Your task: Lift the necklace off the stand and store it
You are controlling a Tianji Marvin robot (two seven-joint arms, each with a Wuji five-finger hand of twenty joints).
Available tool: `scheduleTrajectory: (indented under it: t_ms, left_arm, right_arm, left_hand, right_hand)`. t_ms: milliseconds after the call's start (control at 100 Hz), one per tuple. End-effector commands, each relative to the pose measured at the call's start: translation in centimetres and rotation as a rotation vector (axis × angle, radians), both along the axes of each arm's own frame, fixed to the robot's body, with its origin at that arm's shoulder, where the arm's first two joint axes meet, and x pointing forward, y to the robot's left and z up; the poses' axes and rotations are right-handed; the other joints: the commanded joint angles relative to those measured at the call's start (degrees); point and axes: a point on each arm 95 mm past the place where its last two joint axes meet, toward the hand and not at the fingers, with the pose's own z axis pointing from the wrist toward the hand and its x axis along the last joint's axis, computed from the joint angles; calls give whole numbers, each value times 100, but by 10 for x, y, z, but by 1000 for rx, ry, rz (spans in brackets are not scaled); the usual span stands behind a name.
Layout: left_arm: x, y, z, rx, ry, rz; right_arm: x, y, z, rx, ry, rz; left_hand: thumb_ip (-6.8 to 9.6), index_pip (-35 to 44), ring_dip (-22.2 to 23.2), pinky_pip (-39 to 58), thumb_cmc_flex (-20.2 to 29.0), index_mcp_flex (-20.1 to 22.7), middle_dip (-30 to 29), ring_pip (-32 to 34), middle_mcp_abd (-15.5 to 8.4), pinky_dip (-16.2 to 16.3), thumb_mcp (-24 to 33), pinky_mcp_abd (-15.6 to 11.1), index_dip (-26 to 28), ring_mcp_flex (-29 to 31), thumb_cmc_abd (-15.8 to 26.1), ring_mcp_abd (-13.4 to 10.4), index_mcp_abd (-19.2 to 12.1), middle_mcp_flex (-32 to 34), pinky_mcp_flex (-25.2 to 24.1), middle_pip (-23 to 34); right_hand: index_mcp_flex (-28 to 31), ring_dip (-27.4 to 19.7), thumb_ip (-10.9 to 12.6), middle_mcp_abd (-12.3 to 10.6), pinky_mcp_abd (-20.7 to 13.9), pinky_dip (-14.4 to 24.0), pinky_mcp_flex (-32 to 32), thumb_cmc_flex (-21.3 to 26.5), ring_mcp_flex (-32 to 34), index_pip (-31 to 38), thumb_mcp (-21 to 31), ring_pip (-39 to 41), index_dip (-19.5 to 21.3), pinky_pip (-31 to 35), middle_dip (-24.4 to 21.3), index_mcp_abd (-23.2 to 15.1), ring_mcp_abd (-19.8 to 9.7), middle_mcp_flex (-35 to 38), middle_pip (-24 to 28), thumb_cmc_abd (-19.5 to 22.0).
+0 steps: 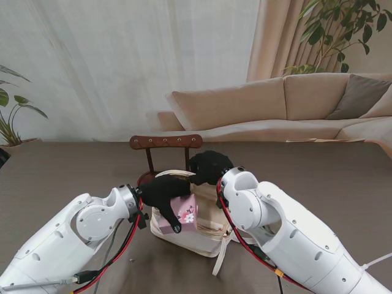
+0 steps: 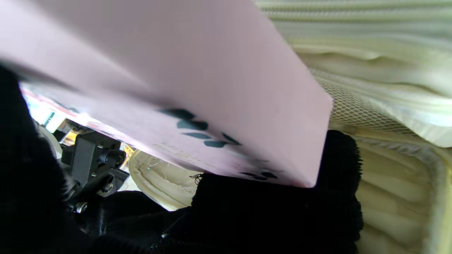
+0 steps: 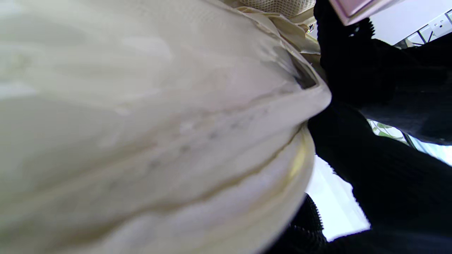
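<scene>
box: a pink box (image 1: 185, 212) is clamped in the left hand (image 1: 164, 191) at the bag (image 1: 202, 236) mouth, 6 o'clock of the stand (image 1: 165, 142)

step: best lowered straight in — bag kept spread

right hand (image 1: 208, 166): buried at the bag rim, fingers can't be made out

necklace: not seen anywhere — maybe boxed

Wooden stand (image 1: 165, 142) upright, behind cream bag (image 1: 202, 236)

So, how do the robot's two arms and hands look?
Both arms, the left arm and the right arm, have smooth white rounded shells with grey round joint caps. Red and black cables run along each of them. The left hand and the right hand are covered in black knitted gloves, fingers too.
</scene>
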Motion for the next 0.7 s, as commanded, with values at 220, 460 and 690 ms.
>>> scheduleTrajectory:
  t_ms: [220, 460, 690]
  left_arm:
    - [0, -10, -9, 28, 14, 1]
    - [-3, -10, -7, 58, -8, 21]
    - [-7, -10, -6, 112, -45, 93]
  right_arm:
    - [-4, 6, 1, -18, -22, 37]
    - [0, 5, 6, -39, -46, 29]
    - [2, 2, 7, -24, -27, 4]
  left_hand:
    - [621, 2386, 233, -111, 2827, 401, 79, 1221, -344, 37, 3991, -177, 347, 498, 865, -451, -815, 214, -44, 152]
    - [610, 2409, 234, -105, 2796, 362, 92, 1220, -366, 37, 4013, -178, 370, 478, 892, -491, -815, 193, -47, 159]
    - [597, 2433, 258, -66, 2732, 366, 93, 1279, -416, 41, 4076, -194, 381, 493, 853, -576, -852, 211, 27, 178]
  right_hand:
    - [158, 60, 44, 165, -89, 182, 2332, 239, 197, 160, 523, 322, 73, 417, 58, -159, -628, 511, 422, -15]
    - [145, 81, 45, 165, -118, 208, 2348, 239, 196, 149, 520, 364, 82, 474, 65, -188, -667, 512, 443, -14]
    - [165, 87, 48, 189, -102, 214, 2344, 252, 194, 147, 518, 373, 81, 485, 68, -161, -638, 512, 455, -31]
